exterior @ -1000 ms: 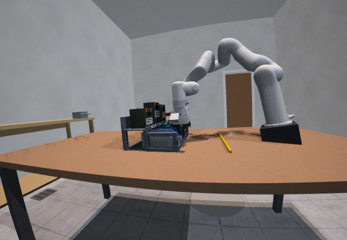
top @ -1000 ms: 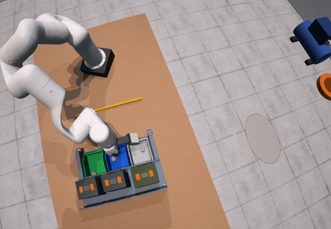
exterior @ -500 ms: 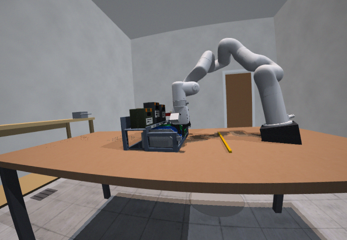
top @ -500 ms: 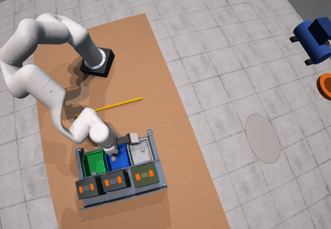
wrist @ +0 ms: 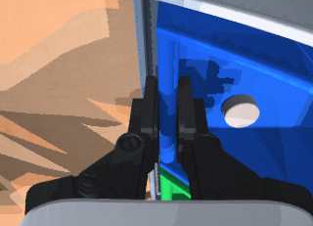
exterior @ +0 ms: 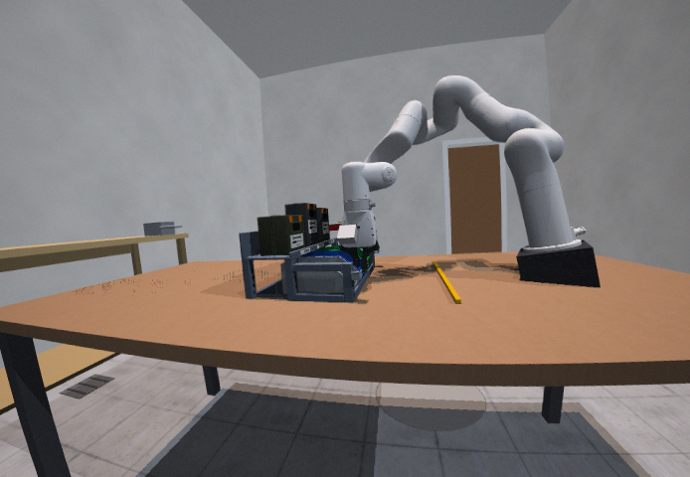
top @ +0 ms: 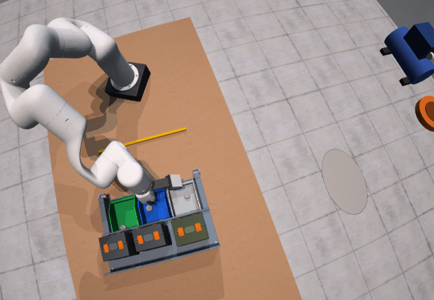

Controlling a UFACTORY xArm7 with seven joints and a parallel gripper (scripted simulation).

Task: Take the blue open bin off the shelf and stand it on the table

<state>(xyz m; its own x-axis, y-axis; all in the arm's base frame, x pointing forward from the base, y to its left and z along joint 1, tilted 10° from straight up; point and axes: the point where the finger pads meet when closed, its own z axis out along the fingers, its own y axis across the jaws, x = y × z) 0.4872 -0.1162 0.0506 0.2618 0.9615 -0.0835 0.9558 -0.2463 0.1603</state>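
Observation:
The blue open bin (top: 157, 209) sits in the middle slot of the grey shelf (top: 156, 219), between a green bin (top: 124, 214) and a grey bin (top: 185, 201). My gripper (wrist: 167, 95) is shut on the blue bin's front wall (wrist: 171, 83), one finger inside and one outside. A grey round part (wrist: 241, 111) lies inside the blue bin. In the top view the gripper (top: 150, 202) stands over the bin's front edge. In the exterior view the wrist (exterior: 358, 233) is at the shelf's far end, and the blue bin (exterior: 323, 253) barely shows.
Two black cases (top: 134, 242) and an olive case (top: 189, 229) stand on the shelf's upper level. A yellow bar (top: 143, 139) lies on the table between the shelf and the arm's base (top: 127, 82). The table edge runs close to the shelf's left side.

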